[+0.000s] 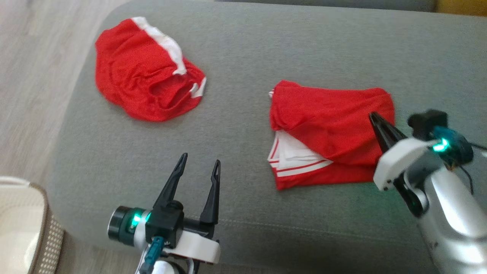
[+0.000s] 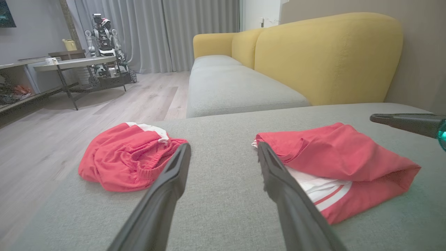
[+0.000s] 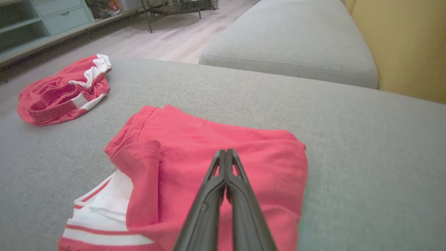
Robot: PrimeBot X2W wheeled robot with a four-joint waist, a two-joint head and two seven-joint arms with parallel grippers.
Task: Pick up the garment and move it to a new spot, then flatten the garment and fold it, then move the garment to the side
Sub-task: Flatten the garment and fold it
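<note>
Folded garment [image 1: 331,121]: red, white-striped, lay on grey sofa cushion [image 1: 266,49], apparently ready for moving aside. Right end effector [image 1: 373,115]: clenched empty, tips over it. Left end effector [image 1: 200,158]: released, hovering beside. Crumpled garment [image 1: 140,91]: well apart, leftward.

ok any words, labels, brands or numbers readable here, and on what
None can be read.
The folded red garment with white stripes and the crumpled red garment with white trim show no print or label.
The grey fabric sofa cushion is plain.
The dark frame on the far wall is too cropped and dim to read.
</note>
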